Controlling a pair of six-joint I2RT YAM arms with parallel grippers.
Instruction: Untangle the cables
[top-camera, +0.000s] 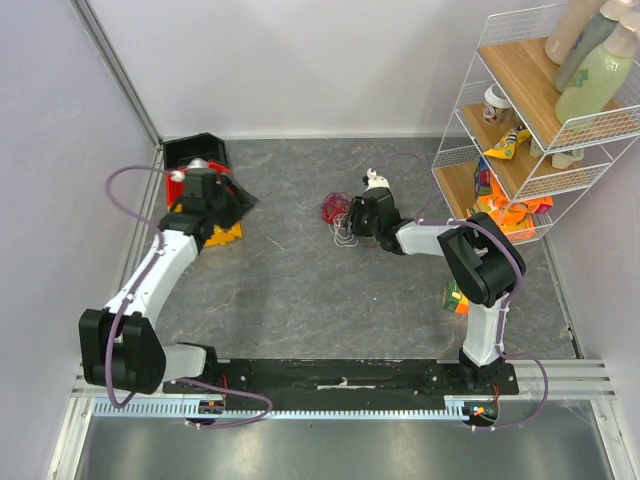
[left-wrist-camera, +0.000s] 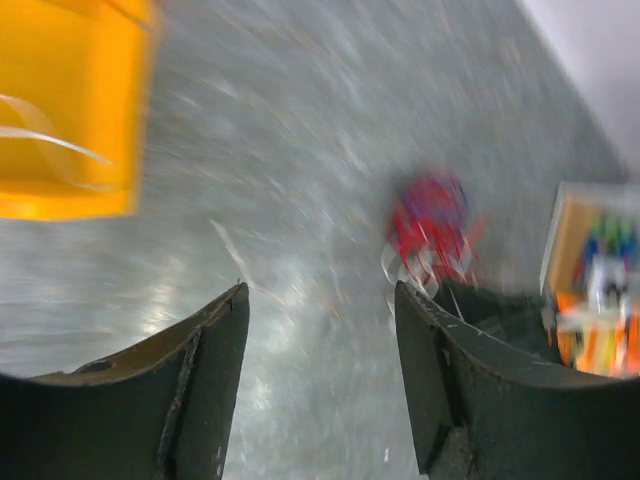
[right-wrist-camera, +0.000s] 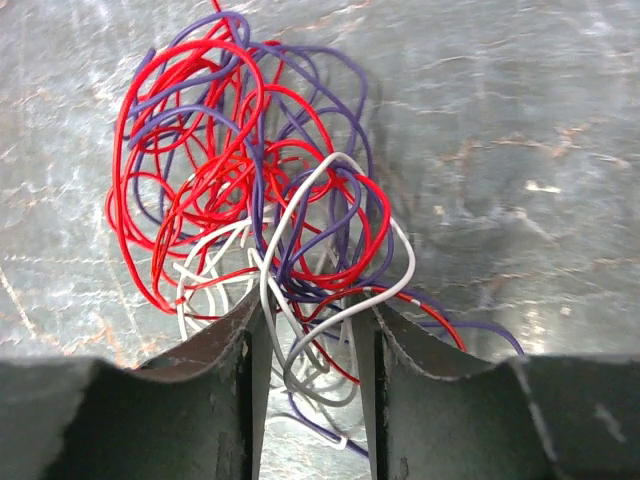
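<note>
The cables (top-camera: 335, 212) lie in a fist-sized tangle of red, purple and white wires mid-table. In the right wrist view the cables (right-wrist-camera: 240, 170) fill the upper left, and several white, red and purple strands run down between the fingers of my right gripper (right-wrist-camera: 312, 315). Its jaws stand apart around these strands without pinching them. From above, the right gripper (top-camera: 352, 222) sits at the tangle's right edge. My left gripper (top-camera: 238, 200) is far to the left, open and empty. Its blurred wrist view shows the left gripper (left-wrist-camera: 320, 300) and the cables (left-wrist-camera: 430, 220) ahead.
A black bin (top-camera: 195, 150) and an orange tray (top-camera: 222, 236) sit under the left arm; the orange tray (left-wrist-camera: 70, 110) also shows in the left wrist view. A wire shelf (top-camera: 530, 120) with bottles and snack packets stands at the right. A packet (top-camera: 455, 298) lies by the right arm.
</note>
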